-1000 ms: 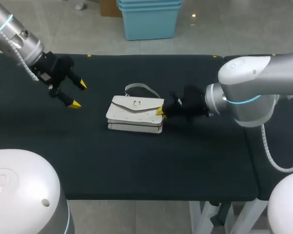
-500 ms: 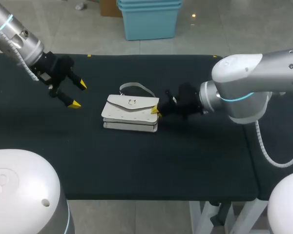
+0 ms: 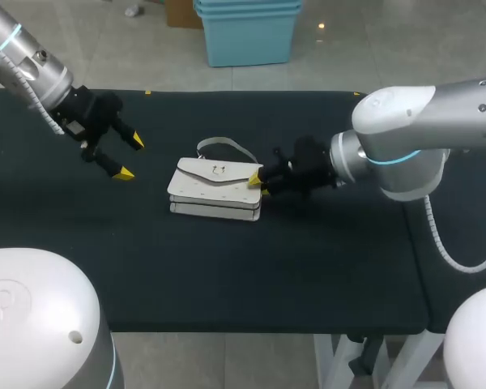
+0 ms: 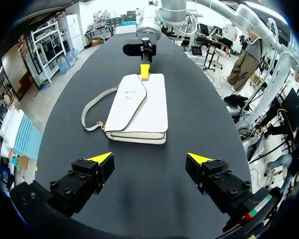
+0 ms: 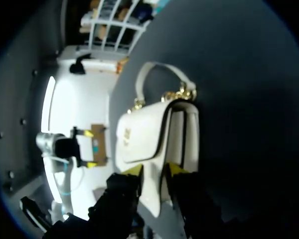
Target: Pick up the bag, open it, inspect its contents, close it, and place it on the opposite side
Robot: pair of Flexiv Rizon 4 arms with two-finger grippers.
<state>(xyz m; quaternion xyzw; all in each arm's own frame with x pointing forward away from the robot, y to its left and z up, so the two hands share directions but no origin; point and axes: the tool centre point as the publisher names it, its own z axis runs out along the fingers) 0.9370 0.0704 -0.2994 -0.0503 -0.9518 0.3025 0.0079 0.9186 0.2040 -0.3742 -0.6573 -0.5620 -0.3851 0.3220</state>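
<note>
Black table, white bag closed, r. hand gripping its end

White flap bag, closed, lying flat mid-table, strap behind.

Head: high behind, looking down over the whole worktop. Left wrist: low, facing the bag from well back. Right wrist: tight against the bag's opposite end. Shared by all three: the bag.

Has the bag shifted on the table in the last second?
Yes. In the head view the bag has slid left, closer to the unmoved left arm, its end between the right arm's jaws.
</note>
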